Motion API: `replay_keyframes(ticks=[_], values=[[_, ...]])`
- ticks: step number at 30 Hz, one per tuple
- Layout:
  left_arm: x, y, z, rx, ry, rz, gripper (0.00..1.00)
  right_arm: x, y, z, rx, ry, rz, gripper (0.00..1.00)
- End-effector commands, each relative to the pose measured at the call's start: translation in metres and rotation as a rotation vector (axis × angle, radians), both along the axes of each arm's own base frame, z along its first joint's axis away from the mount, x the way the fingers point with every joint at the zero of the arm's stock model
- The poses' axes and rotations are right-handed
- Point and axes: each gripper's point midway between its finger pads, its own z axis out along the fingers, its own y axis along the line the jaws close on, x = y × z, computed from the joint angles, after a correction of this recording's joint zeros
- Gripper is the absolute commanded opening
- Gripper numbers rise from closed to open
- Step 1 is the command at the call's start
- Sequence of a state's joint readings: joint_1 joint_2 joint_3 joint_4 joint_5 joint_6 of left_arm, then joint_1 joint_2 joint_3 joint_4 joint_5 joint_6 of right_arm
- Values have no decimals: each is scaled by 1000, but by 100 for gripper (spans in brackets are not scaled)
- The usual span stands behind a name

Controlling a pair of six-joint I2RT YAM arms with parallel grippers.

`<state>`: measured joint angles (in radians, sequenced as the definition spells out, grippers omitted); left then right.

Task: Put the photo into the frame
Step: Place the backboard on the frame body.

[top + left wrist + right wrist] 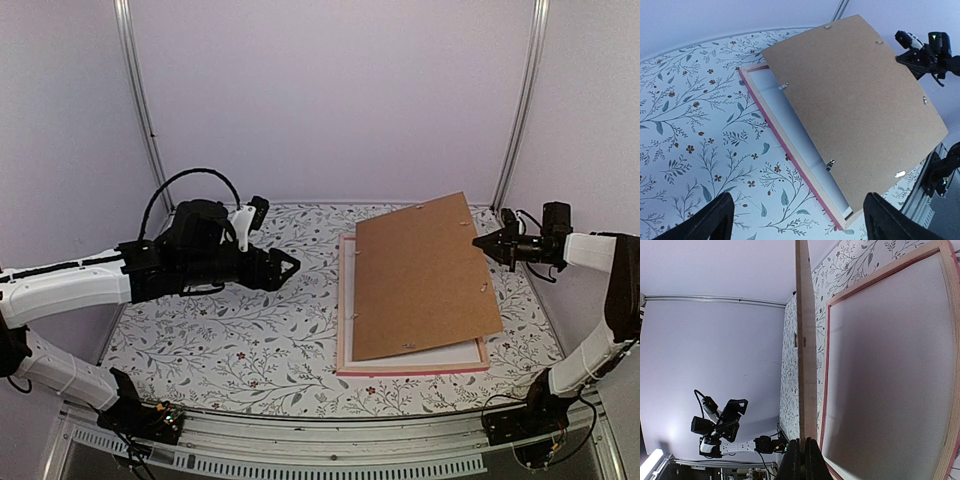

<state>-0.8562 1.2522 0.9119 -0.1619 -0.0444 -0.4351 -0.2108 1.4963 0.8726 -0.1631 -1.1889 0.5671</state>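
The pink frame [420, 370] lies flat on the flowery table [230, 340], a bit to the right of the middle. Inside it I see something white [345, 300], and I cannot tell if that is glass or card. A brown backing board [425, 275] sits over the frame like a half-open lid, low on the near side and lifted on the far right side. I think the job right now is to hold this board up so the photo can slide in under it. I cannot see the photo anywhere on the table. To do this well, the board should be lifted slowly and held by its edge. It should go high enough to leave room, but it should not drag the frame along or slip out. The little metal clips on the board could catch on the frame, so watch those. The right gripper [482, 241] is pressed tight together and pinches the right edge of the board. The left gripper [292, 266] is spread wide, holds nothing, and hangs above the table just left of the frame, not touching it.
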Motion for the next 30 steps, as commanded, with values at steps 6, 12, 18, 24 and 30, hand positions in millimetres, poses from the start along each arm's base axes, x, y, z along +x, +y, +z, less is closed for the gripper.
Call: replay_keyframes(ticks=[6,12,18,24,30], values=[[5,-2,10,-29,-31,-5,92,16,0,15,71,-39,31,0],[4,0,8,-24,-33,-4,92,21,0,4,84,-5,34,0],[4,-1,7,-27,-32,-9,92,25,-1,-7,96,24,41,0],[3,-1,5,-28,-29,-12,92,28,0,-13,94,36,46,0],[3,1,5,-28,-30,-11,92,28,10,-19,89,53,74,0]])
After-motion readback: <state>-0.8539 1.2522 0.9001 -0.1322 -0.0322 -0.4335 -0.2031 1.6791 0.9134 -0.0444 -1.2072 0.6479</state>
